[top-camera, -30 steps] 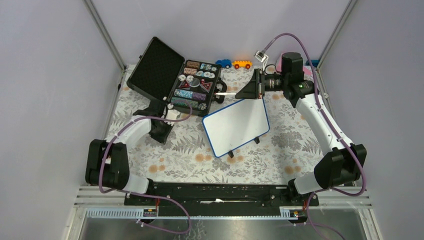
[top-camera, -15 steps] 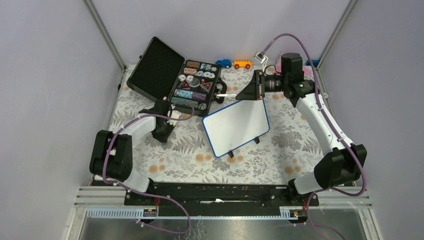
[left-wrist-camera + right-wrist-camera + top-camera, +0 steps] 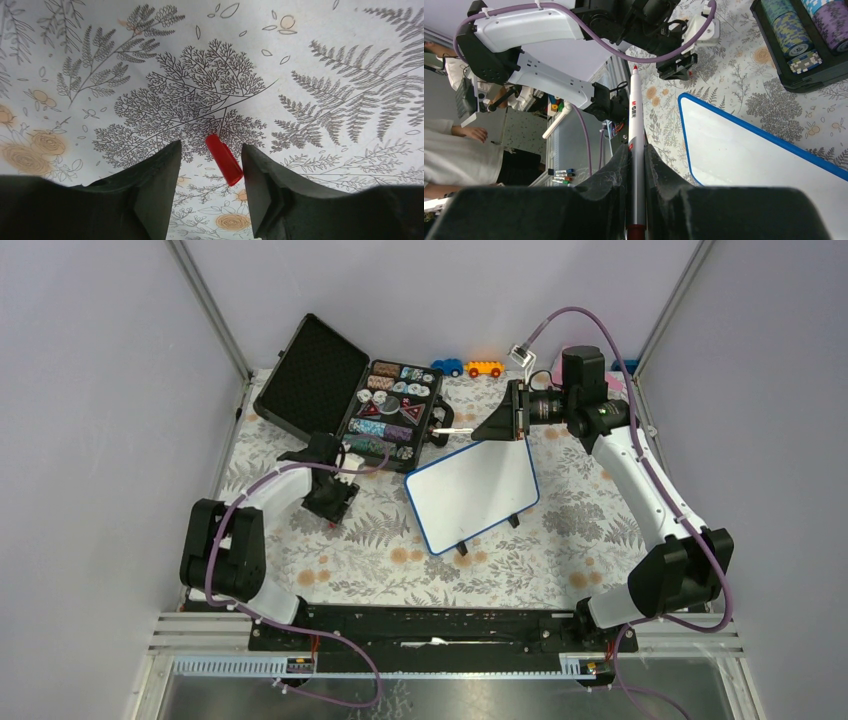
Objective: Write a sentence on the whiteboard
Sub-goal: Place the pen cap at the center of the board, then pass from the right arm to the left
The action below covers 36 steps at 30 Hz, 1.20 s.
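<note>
The whiteboard (image 3: 470,495) lies flat near the centre of the bench (image 3: 560,540), turned slightly off square, with its two black feet on the edge facing 6 o'clock. Its face reads plain white in the top and right wrist views. The right claw (image 3: 636,150) hovers just past the board's 12 o'clock edge, closed on the barrel of a white marker (image 3: 634,100). The marker's red tip is bare and points toward 9 o'clock in the top view. The left claw (image 3: 210,146) sits low over the floral cloth at 9 o'clock of the board, apart from it, with its fingers spread. A red cap (image 3: 224,160) lies on the cloth between those fingers, nearer the one on the right of the wrist view. Whether it touches that finger cannot be determined, and neither finger pinches it. An open black case (image 3: 345,400) holding stacks of chips stands at 11 o'clock of the board. A blue toy car (image 3: 447,367) and an orange toy car (image 3: 484,368) rest at the bench's 12 o'clock edge.
</note>
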Motion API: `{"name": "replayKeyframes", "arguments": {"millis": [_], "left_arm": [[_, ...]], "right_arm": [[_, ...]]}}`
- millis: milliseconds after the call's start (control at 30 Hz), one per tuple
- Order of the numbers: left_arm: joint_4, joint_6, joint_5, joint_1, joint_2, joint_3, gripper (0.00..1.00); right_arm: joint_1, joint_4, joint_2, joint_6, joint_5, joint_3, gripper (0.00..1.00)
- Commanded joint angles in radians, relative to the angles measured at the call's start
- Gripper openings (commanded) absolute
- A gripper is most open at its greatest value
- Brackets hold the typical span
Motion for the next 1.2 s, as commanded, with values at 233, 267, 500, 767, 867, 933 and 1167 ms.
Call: {"name": "replayKeyframes", "arguments": {"millis": [233,267,500,767,867,933,1167], "left_arm": [[-0.105,-0.022,0.141,-0.004,-0.051,0.189,0.64],[-0.114,-0.022,0.163,-0.004,-0.052,0.204,0.65],[-0.121,-0.055,0.277,0.006,-0.091,0.299,0.73],[-0.124,-0.097,0.541,0.121,-0.094,0.459,0.82],[-0.115,-0.113,0.626,0.145,-0.106,0.487,0.85],[-0.091,-0.134,0.669,0.157,-0.124,0.491,0.94],[0.002,-0.191,0.842,0.201,-0.216,0.522,0.99]], "right_arm": [[0.009,-0.043,0.019,-0.053,0.010,0.069,0.00],[0.010,-0.060,0.024,-0.066,0.014,0.079,0.00],[0.028,-0.106,0.039,-0.112,0.026,0.102,0.00],[0.059,-0.167,0.070,-0.182,0.059,0.146,0.00],[0.081,-0.225,0.074,-0.234,0.098,0.170,0.00],[0.090,-0.239,0.070,-0.268,0.106,0.173,0.00],[0.139,-0.317,0.076,-0.338,0.154,0.191,0.00]]}}
